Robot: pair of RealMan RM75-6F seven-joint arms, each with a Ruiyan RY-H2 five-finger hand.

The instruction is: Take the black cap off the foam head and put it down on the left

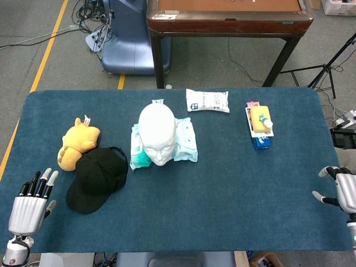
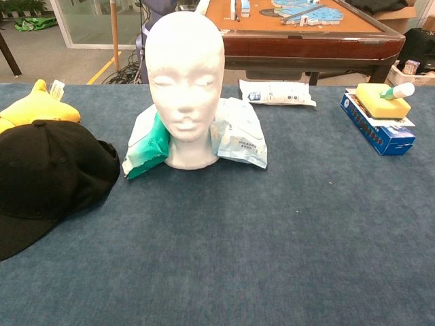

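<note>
Head view has the left hand (image 1: 29, 207) low at the table's near-left corner, fingers straight and slightly apart, holding nothing. Right hand (image 1: 340, 191) sits at the near-right edge, fingers spread, also empty. Black cap (image 1: 98, 179) is already off, lying on the blue cloth left of the foam head (image 1: 157, 132), touching the yellow plush toy (image 1: 78, 142). Only risk I see: a careless arm move dragging the cap.

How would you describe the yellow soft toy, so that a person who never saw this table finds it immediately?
Start at the white foam head in the middle of the blue table. To its left lies the black cap; the yellow soft toy touches the cap's far edge. It is the only yellow plush thing on that side.
</note>
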